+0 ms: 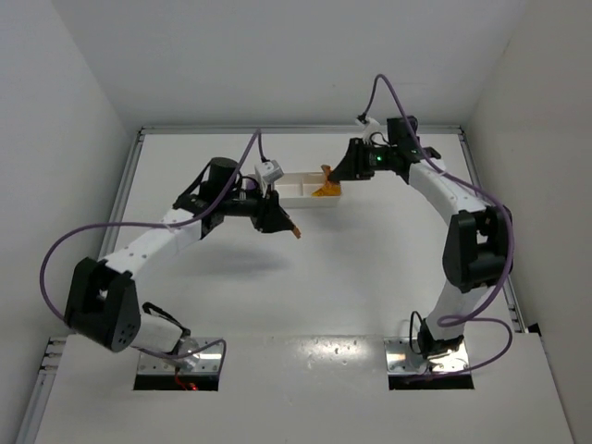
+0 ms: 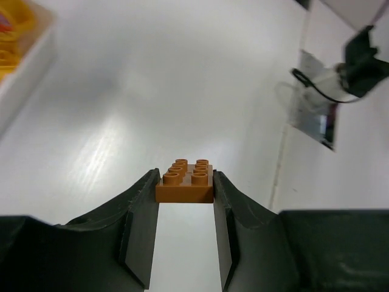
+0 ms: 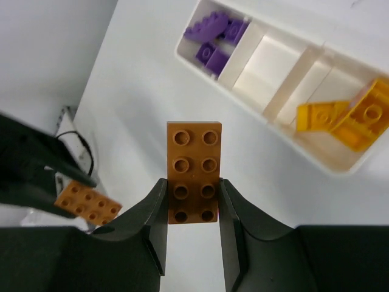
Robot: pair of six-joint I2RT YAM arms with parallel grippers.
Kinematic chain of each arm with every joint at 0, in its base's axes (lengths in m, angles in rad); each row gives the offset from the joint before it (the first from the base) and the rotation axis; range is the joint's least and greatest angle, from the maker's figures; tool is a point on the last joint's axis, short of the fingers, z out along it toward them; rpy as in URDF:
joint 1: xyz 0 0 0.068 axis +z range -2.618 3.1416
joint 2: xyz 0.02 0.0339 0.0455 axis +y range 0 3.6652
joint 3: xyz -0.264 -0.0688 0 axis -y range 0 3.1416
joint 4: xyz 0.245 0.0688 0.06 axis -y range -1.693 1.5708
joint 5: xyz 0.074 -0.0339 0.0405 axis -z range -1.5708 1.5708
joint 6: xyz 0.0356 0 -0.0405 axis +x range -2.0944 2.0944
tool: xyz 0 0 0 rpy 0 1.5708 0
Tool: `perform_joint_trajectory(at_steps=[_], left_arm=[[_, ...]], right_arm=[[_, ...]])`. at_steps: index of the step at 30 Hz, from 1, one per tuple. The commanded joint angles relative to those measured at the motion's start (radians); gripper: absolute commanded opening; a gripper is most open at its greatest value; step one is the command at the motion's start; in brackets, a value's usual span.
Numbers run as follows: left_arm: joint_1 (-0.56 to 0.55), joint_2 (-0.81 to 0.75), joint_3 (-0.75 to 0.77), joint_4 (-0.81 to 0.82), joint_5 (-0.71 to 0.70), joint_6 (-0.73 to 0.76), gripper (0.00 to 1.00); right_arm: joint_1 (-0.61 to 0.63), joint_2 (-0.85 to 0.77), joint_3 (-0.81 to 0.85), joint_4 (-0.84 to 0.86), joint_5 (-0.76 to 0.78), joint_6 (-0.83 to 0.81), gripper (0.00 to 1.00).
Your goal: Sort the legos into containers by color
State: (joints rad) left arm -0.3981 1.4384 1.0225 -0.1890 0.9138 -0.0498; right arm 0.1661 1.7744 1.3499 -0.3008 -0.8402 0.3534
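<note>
White table [image 1: 370,277] fills your top view, with the tray [image 1: 294,189] at its far middle. Your left gripper [image 1: 288,226] hangs above the surface just near-left of the tray, clenched on the left-hand brown brick [image 1: 295,232]. Your right gripper [image 1: 333,181] sits over the tray's right end. Something orange-brown shows at its tips, but from here you cannot tell a held brick from the tray's contents.

In your left wrist view, both fingers [image 2: 143,225] press the sides of the left-hand brown brick, its studs facing the lens and bare table beyond. A tray corner holding yellow bricks [image 2: 12,27] shows blurred at the upper left edge.

In your right wrist view, the jaws grasp the right-hand brown brick [image 3: 194,173] by its near half, and the far half sticks out past the tips. Beyond it lies the tray, with purple bricks [image 3: 216,39] in one end compartment and the yellow ones in the opposite end compartment. The left gripper with its brick shows at the lower left, apart from the tray.
</note>
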Motion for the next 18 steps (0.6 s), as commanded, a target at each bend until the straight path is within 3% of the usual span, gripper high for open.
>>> perform_joint_trajectory(at_steps=[1, 6, 18], left_arm=[[-0.004, -0.114, -0.054, 0.075, -0.343, 0.004, 0.08], [0.047, -0.139, -0.065, 0.086, -0.441, -0.021, 0.08], [0.120, -0.159, -0.065, 0.057, -0.441, -0.022, 0.08]], right_arm=[[0.056, 0.058, 0.148, -0.010, 0.139, -0.022, 0.00], [0.125, 0.175, 0.287, -0.050, 0.223, -0.043, 0.00], [0.251, 0.450, 0.514, -0.060, 0.322, -0.065, 0.00]])
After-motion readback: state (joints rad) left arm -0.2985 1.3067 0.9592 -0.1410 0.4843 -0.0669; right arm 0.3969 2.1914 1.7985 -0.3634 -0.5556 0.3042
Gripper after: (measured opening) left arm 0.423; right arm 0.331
